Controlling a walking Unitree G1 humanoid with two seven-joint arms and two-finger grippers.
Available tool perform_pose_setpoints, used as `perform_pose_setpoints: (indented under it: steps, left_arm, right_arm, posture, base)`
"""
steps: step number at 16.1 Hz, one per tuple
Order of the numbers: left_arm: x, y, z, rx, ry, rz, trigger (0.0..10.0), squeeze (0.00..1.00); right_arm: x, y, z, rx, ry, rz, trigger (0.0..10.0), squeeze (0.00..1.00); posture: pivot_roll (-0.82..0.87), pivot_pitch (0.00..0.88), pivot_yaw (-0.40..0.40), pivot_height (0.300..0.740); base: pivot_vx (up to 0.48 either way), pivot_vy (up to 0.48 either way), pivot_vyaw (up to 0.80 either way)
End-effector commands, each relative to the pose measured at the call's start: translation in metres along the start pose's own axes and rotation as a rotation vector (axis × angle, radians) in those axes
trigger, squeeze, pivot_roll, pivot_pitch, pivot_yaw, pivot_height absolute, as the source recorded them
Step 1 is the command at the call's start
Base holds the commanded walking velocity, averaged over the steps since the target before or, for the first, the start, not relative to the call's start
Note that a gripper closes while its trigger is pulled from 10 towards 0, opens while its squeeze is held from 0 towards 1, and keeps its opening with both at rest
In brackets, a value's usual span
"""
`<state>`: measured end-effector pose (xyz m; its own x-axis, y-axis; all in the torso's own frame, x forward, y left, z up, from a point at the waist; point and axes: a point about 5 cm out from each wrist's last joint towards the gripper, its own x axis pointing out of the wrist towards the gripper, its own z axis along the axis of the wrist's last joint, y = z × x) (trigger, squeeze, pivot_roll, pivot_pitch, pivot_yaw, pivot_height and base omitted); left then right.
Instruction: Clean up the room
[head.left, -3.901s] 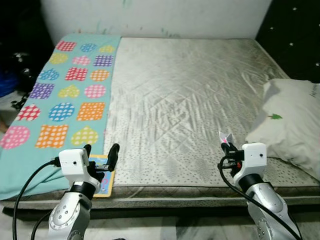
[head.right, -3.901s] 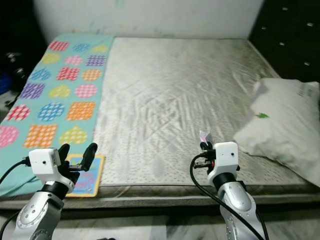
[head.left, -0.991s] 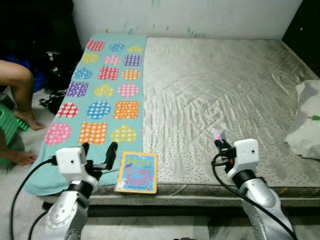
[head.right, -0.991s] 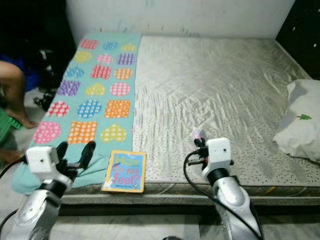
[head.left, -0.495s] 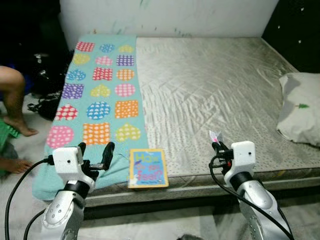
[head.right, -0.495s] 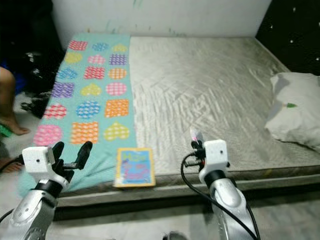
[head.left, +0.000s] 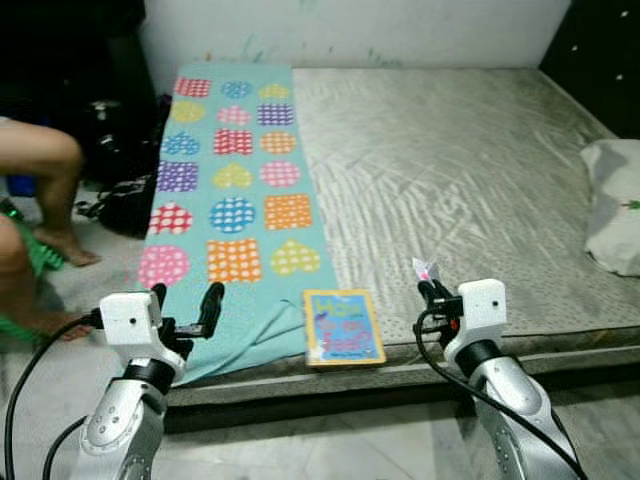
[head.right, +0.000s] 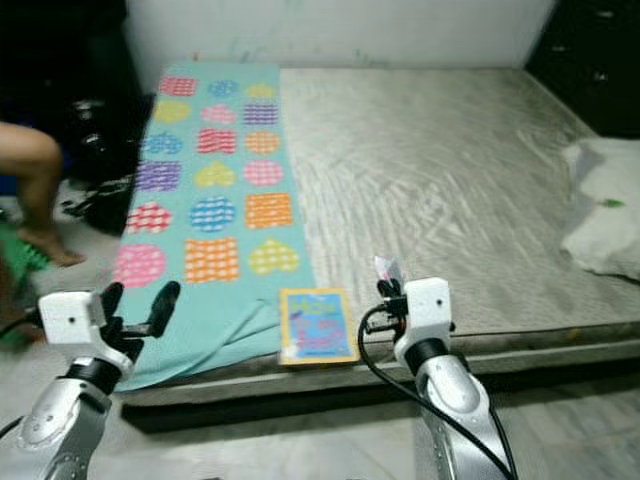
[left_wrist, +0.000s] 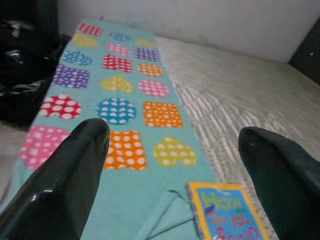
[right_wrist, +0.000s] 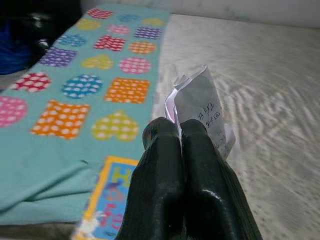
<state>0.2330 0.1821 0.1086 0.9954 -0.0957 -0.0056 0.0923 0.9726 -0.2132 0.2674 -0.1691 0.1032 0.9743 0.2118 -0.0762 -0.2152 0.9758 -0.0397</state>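
crumpled paper scrap (right_wrist: 200, 107) | pinched in right fingers (right_wrist: 197, 137) | left fingers (left_wrist: 75, 165) apart | glossy flat book (head.left: 343, 327)

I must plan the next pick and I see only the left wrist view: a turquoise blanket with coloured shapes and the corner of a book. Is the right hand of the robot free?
Observer: No. The right gripper has its fingers shut on a crumpled scrap of paper.
Operator: Where does the whole book lie?
Observer: The book lies flat at the near edge of the mattress, beside the turquoise blanket, between the two arms.
Operator: Is something more on the bed?
Observer: A white pillow lies at the right side of the mattress.
Operator: Is anyone near?
Observer: Yes, a person's bare leg is on the floor to the left of the bed.
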Motion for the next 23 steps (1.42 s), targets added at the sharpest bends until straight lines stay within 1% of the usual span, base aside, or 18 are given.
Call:
perform_pose_setpoints:
  steps: [1, 6, 10, 13, 17, 23]
  left_arm:
    - [0.001, -0.006, -0.002, -0.003, 0.006, -0.016, 10.0, 0.00]
    - [0.003, -0.005, 0.001, 0.011, -0.001, -0.009, 10.0, 0.00]
    - [0.006, -0.003, 0.005, 0.037, -0.018, 0.034, 10.0, 0.00]
    - [0.008, -0.003, 0.008, 0.044, -0.027, 0.043, 10.0, 0.00]
    - [0.009, -0.007, 0.005, 0.049, -0.018, 0.029, 10.0, 0.00]
    - [0.012, -0.009, 0.005, 0.053, -0.014, 0.003, 10.0, 0.00]
  right_arm:
    - [-0.003, -0.006, -0.001, -0.016, 0.002, -0.015, 10.0, 0.00]
    - [-0.002, -0.003, 0.001, -0.034, -0.008, 0.008, 10.0, 0.00]
    - [0.001, -0.001, 0.005, -0.044, -0.021, 0.032, 10.0, 0.00]
    - [0.005, 0.000, 0.007, -0.044, -0.028, 0.035, 10.0, 0.00]
    - [0.007, 0.006, 0.005, -0.049, -0.031, 0.061, 10.0, 0.00]
    - [0.009, 0.009, 0.002, -0.038, -0.033, 0.057, 10.0, 0.00]
  posture:
    - [-0.08, 0.137, -0.012, 0.740]
    - [-0.08, 0.151, -0.009, 0.740]
    - [-0.07, 0.167, 0.000, 0.740]
    - [-0.07, 0.165, -0.007, 0.740]
    - [-0.06, 0.146, -0.008, 0.740]
    - [-0.05, 0.129, 0.004, 0.740]
  base:
    - [0.000, 0.000, 0.00]
    - [0.000, 0.000, 0.80]
    - [0.000, 0.000, 0.80]
    - [0.000, 0.000, 0.80]
    - [0.000, 0.000, 0.80]
    - [0.000, 0.000, 0.80]
